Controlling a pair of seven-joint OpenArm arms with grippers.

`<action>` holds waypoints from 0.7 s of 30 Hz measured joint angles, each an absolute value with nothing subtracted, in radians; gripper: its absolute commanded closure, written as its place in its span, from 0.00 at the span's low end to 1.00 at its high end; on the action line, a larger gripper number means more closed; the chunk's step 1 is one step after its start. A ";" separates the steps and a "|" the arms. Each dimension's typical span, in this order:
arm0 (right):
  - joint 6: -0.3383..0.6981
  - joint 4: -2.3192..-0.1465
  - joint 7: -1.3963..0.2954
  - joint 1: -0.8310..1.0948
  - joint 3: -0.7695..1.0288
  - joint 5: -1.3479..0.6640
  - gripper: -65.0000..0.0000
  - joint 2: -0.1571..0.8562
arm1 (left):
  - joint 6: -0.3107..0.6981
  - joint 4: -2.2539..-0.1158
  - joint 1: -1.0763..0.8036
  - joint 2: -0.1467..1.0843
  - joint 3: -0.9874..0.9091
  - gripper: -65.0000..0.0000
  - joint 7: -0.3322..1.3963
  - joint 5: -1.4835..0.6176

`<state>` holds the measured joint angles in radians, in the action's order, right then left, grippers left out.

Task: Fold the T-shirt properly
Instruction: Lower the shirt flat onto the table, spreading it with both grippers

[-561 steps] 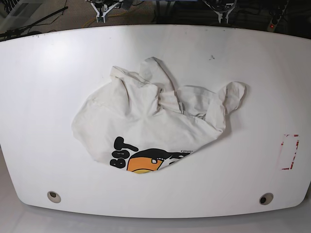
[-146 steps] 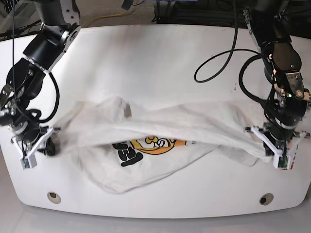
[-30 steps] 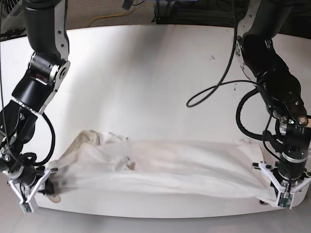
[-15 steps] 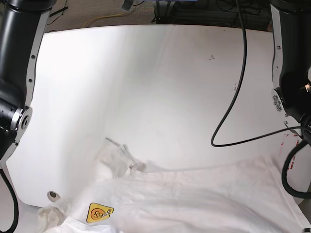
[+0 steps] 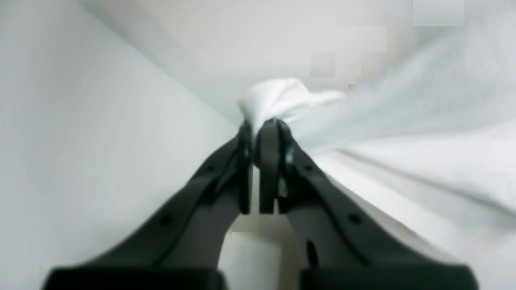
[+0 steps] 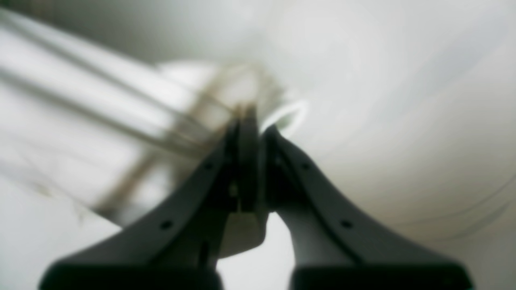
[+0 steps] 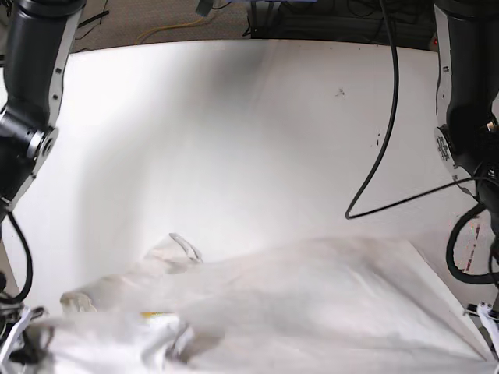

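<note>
Since half a second ago both arms have shifted and the shirt has spread wider across the lower frame, its yellow patch now nearly hidden at lower left. The left gripper has its jaws pressed together on a bunched white corner of the shirt at frame centre, cloth trailing to the right; the right gripper is likewise clamped tight on blurred pale fabric. Beyond them the shirt hangs in the air, hiding the near edge of the table, whose bare top fills the upper frame.

Far table lies open; lifted T-shirt hides the near edge.
</note>
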<state>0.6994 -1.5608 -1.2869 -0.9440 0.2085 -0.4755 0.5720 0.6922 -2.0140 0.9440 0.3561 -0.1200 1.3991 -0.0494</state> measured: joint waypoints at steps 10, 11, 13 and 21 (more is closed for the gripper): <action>0.702 -1.747 -1.287 -0.522 0.393 -0.482 1.00 0.502 | 0.697 -2.009 0.609 0.346 -0.180 1.00 1.400 -0.053; 0.699 -1.760 -1.288 -0.484 0.411 -0.474 1.00 0.490 | 0.697 -2.009 0.580 0.336 -0.181 1.00 1.398 -0.052; 0.700 -1.774 -1.297 -0.413 0.434 -0.473 1.00 0.477 | 0.697 -2.008 0.517 0.315 -0.183 1.00 1.398 -0.051; 0.700 -1.871 -1.295 -0.185 0.519 -0.465 1.00 0.395 | 0.697 -2.006 0.286 0.280 -0.208 1.00 1.401 -0.041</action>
<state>0.6998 -1.8706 -1.2949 -0.1852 0.5190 -0.4652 0.3946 0.6971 -2.0060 0.2863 0.2802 -0.2077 1.4014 -0.0410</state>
